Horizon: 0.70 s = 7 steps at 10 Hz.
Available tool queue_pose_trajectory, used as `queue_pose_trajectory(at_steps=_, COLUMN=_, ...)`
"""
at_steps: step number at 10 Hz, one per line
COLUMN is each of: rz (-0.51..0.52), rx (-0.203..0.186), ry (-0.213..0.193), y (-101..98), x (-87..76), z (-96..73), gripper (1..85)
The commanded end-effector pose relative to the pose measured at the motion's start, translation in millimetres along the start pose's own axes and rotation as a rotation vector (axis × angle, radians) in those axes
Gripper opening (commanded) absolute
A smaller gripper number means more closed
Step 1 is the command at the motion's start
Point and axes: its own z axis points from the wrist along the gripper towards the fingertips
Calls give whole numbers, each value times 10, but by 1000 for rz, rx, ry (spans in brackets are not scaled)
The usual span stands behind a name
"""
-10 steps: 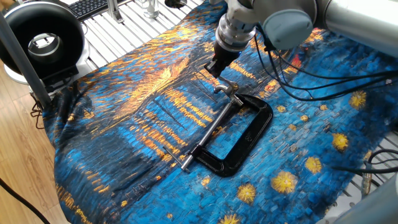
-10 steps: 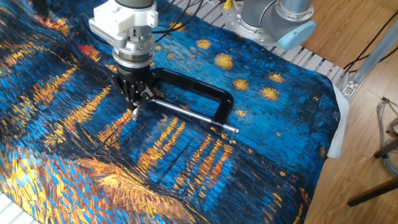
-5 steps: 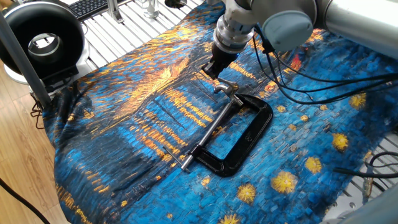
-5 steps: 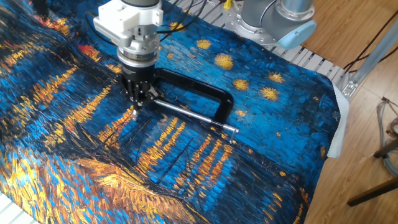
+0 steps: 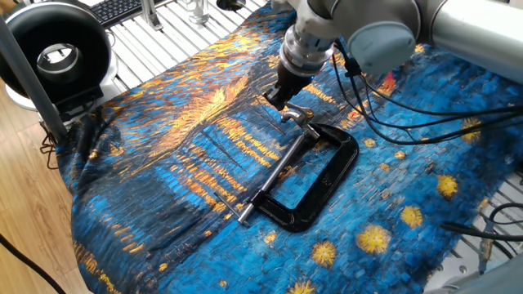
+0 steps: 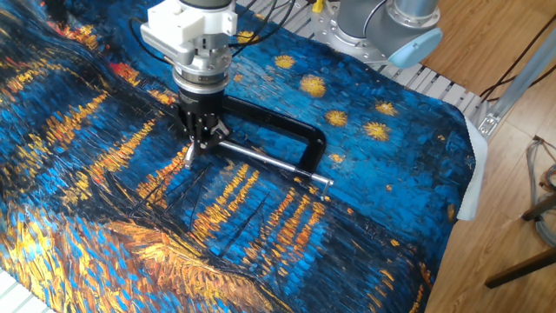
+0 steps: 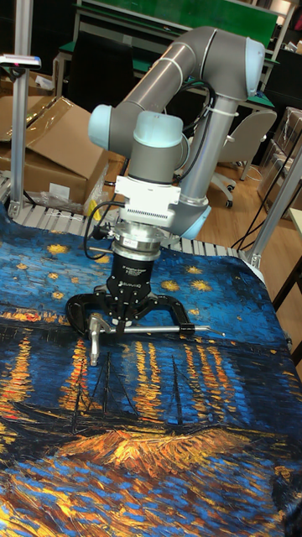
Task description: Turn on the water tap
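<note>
Since a second ago my gripper [image 6: 201, 139] has shifted sideways along the clamp; clamp itself hasn't moved. In the other fixed view I was sitting left of the clamp's upper arm, and I still am.

Gripper [image 5: 278, 95] points down at a slight tilt, fingertips just above the handle end of the screw. Fingers look close together, but I can't tell from any view whether they're fully pressed together or pinching anything. In the tall fixed view the gripper [image 7: 123, 317] hangs right at the screw line, with the spot where it meets the clamp in view to the right.

The water tap [image 5: 296, 115], a small silver T-bar, sits at the far end of the long silver screw [image 5: 274, 172], just beside my fingertips. In the other fixed view the T-bar [image 6: 188, 156] pokes out below and left of the fingers. In the tall view it [image 7: 93, 333] lies left of the gripper, tilted on the cloth. Can't tell if I'm touching it.

The black C-clamp [image 5: 323, 180] lies flat, screw running diagonally through its open side, screw tip toward the near edge in one fixed view.

All on the blue-and-orange painted cloth [image 5: 163, 163] covering the table. Black round device [image 5: 57, 49] at top left off the cloth; cardboard boxes [image 7: 46, 147] behind in the tall view.
</note>
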Motion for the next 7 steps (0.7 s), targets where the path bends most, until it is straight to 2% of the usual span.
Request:
queue_pose_trajectory(at_steps=1, rz=-8, rx=-6, ry=-3, y=-10, x=-45, z=-23, gripper=10)
queue_pose_trajectory(at_steps=2, rz=-17, rx=-1, ry=-3, y=-40, x=-122, z=-65, gripper=10)
queue_pose_trajectory(at_steps=5, rz=-54, rx=4, ry=36, y=-165, x=-297, z=-237, gripper=10)
queue_pose_trajectory(at_steps=6, rz=-78, rx=20, ry=38, y=-264, x=-314, z=-248, gripper=10)
queue_pose_trajectory(at_steps=7, rz=-78, rx=12, ry=39, y=-288, x=-276, z=-236, gripper=10)
